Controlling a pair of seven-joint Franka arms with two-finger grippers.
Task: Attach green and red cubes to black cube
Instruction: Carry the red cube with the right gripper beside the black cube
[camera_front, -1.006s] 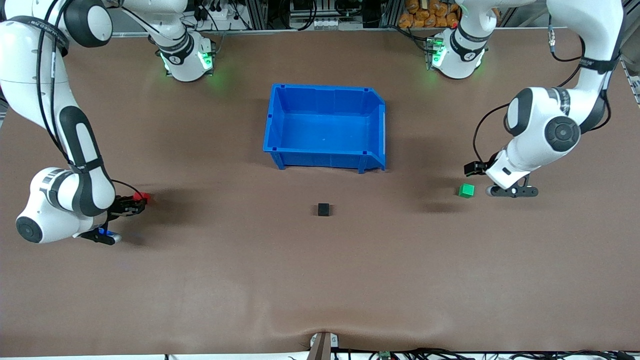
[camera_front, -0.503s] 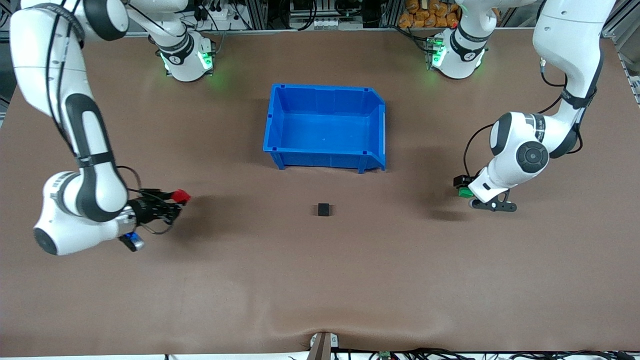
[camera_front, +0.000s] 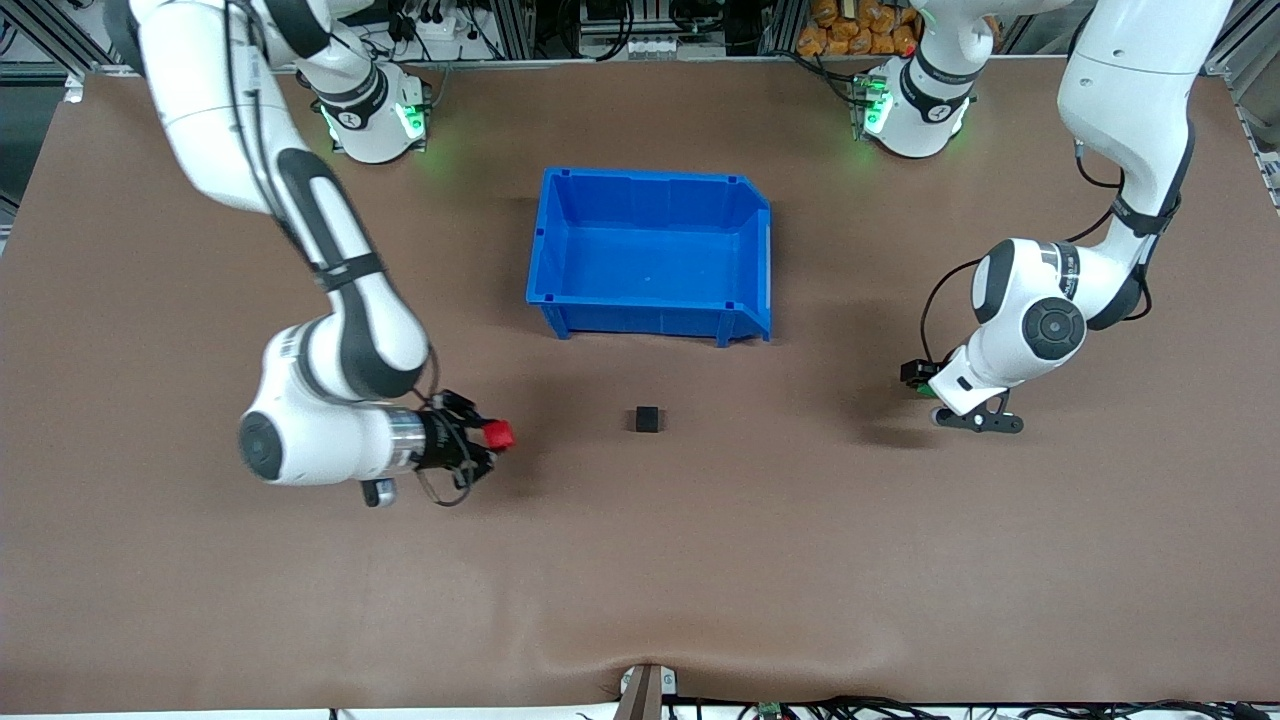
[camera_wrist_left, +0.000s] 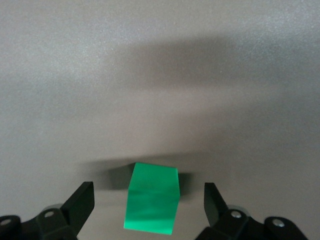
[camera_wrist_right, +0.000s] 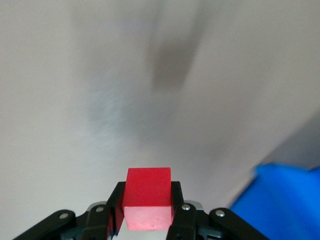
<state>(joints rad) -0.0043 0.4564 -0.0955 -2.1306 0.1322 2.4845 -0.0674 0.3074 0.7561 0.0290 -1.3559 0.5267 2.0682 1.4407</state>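
fingers of the right gripper (camera_front: 490, 440) were clamped on the red cube (camera_front: 498, 435), which showed pinched between the two black pads in the right wrist view (camera_wrist_right: 148, 198); this gripper hung low over the brown table (camera_front: 640, 560), toward the right arm's end from the black cube (camera_front: 647, 419). the left gripper (camera_wrist_left: 149, 205) stood wide, its fingers (camera_wrist_left: 80, 202) spread to either side of the green cube (camera_wrist_left: 152, 204) without touching it, the cube resting on the table between them. in the front view that gripper (camera_front: 922, 382) sat low at the left arm's end of the table, and only a sliver of the green cube (camera_front: 927, 391) showed beneath it. the black cube lay alone on the table between the two grippers, well apart from both. the blue bin (camera_front: 650, 305) stood farther from the front camera than the black cube, its floor bare.
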